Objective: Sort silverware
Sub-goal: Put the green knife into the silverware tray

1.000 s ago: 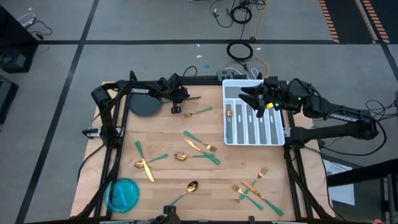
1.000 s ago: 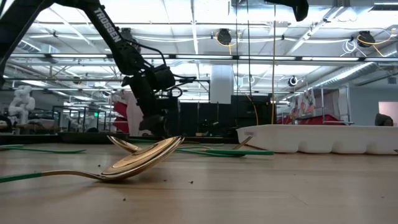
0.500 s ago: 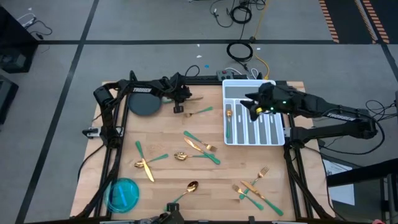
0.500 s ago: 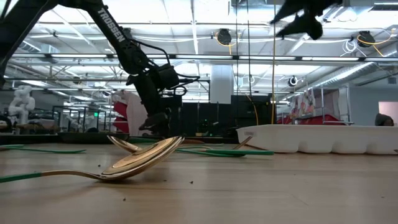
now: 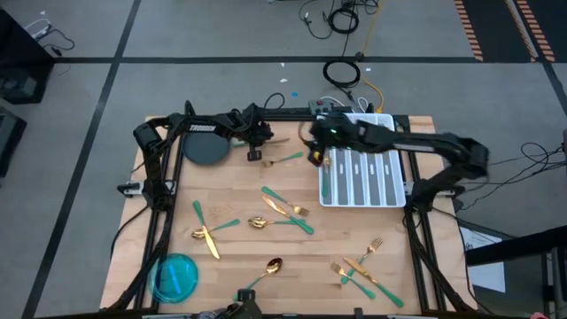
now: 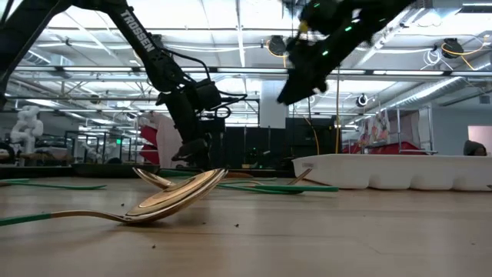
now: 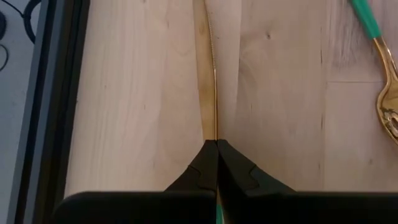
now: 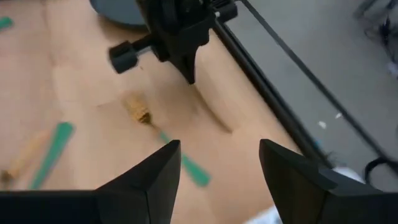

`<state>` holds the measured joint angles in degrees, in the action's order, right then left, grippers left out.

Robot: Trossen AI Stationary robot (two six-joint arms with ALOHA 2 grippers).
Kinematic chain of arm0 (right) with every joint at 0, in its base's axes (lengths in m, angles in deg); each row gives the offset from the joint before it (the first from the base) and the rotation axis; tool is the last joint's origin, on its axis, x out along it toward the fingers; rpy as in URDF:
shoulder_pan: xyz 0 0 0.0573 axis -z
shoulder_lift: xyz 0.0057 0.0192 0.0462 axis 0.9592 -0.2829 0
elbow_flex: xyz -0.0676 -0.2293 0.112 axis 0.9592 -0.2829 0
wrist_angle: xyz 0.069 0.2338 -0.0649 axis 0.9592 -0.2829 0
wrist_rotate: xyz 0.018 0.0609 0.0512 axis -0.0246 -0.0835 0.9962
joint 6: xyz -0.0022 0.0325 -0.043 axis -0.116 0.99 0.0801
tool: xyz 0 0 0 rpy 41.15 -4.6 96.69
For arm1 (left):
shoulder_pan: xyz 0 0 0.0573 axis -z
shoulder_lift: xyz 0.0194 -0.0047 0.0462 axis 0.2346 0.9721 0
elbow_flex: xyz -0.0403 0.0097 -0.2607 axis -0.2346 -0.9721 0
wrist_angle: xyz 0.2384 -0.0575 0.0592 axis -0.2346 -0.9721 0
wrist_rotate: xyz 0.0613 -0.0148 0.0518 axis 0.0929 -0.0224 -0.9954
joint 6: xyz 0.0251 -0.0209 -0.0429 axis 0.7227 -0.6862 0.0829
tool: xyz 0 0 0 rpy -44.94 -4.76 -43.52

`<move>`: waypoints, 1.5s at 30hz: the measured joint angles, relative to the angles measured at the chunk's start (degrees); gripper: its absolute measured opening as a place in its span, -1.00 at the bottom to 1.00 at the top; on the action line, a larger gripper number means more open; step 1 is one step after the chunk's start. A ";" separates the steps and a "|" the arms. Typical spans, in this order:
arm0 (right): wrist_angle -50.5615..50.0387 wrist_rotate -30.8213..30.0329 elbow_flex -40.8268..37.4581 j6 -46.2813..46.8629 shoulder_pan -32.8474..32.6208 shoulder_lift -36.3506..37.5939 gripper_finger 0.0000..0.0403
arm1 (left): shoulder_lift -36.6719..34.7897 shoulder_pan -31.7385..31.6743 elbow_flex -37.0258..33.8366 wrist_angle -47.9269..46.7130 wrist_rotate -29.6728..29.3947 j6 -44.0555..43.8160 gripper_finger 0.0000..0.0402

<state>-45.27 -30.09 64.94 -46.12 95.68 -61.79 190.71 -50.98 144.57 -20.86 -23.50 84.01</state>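
Left gripper [image 7: 216,144]: it is at the back of the table [image 5: 230,190], near the dark round plate [image 5: 205,151]. Its fingers are pressed shut on a thin gold knife [image 7: 215,87]. The knife sticks out flat between the tips, just above the wood.

Right gripper [image 8: 219,158]: it is up in the air by the back left corner of the white tray [image 5: 387,197]. Its two fingers are wide apart. Nothing is between them.

Fork near the grippers [image 5: 283,159]: it lies on the wood between the left gripper and the tray.

In the tray: one gold and green piece [image 5: 325,173] lies in the leftmost slot.

Middle of the table: a few gold and green pieces [image 5: 283,208] lie close together, some crossing.

Front left: two more pieces [image 5: 205,234] lie crossed, near a blue bowl [image 5: 175,276].

Front middle: a spoon [image 5: 268,268] lies by itself. In the low view it looks big and close.

Front right: a small heap of two forks [image 5: 359,264] and a knife lies touching.
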 joint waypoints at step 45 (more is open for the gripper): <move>-18.37 13.05 35.98 -26.79 7.32 -40.38 0.05 | -0.04 -1.05 0.02 1.75 7.16 1.44 -1.00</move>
<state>-63.64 -17.04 100.93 -72.91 103.00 -102.18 190.67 -52.03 144.59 -19.11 -16.34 85.45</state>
